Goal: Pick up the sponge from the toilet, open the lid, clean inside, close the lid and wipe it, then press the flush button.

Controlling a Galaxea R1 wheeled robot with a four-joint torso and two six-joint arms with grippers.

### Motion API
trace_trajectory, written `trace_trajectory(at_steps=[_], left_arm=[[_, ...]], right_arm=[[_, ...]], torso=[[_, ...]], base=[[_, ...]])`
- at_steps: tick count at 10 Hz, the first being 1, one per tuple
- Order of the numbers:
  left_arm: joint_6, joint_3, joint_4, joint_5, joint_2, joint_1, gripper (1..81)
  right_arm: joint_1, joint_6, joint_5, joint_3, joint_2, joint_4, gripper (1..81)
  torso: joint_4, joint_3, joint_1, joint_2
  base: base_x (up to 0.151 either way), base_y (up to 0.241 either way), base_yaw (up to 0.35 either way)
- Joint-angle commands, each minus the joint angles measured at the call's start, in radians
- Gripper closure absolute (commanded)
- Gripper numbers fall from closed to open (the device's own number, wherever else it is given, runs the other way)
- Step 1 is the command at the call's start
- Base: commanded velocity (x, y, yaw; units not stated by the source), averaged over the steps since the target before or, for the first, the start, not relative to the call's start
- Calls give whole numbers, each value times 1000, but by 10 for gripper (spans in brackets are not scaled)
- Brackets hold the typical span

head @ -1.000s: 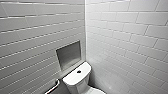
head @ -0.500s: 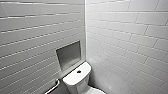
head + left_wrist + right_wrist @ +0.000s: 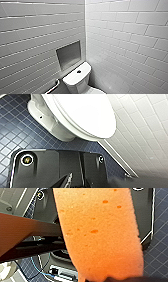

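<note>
While lid (image 3: 85, 114) lies closed, sponge (image 3: 100, 238) sits clamped in right gripper (image 3: 96, 198), above blue tiled floor (image 3: 157, 258).

Even, cool light washes the white wall tiles (image 3: 120, 37), whose rows bow toward the head view's edges. Every view is soft and blurred. The sponge (image 3: 100, 233) looms unfocused; the lid (image 3: 85, 114) carries a faint sheen.
</note>
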Motion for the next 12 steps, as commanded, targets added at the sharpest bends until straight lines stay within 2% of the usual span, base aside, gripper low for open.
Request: trace_trajectory(at_steps=[1, 4, 6, 12], left_arm=[[-2, 212, -27, 43, -117, -278, 10], [-2, 258, -140, 112, -114, -502, 10], [-2, 256, -198, 119, -101, -620, 10], [-3, 221, -309, 147, -58, -840, 10]], right_arm=[[13, -6, -53, 14, 2, -17, 811], [15, -6, -53, 20, 2, -17, 811], [15, -6, -53, 20, 1, -17, 811], [16, -6, -51, 20, 2, -14, 811]], torso=[[0, -39, 0, 0], [0, -102, 0, 0], [0, -148, 0, 1], [0, -253, 2, 3]], base=[[0, 0, 0], [0, 0, 0], [0, 0, 0], [0, 0, 0]])
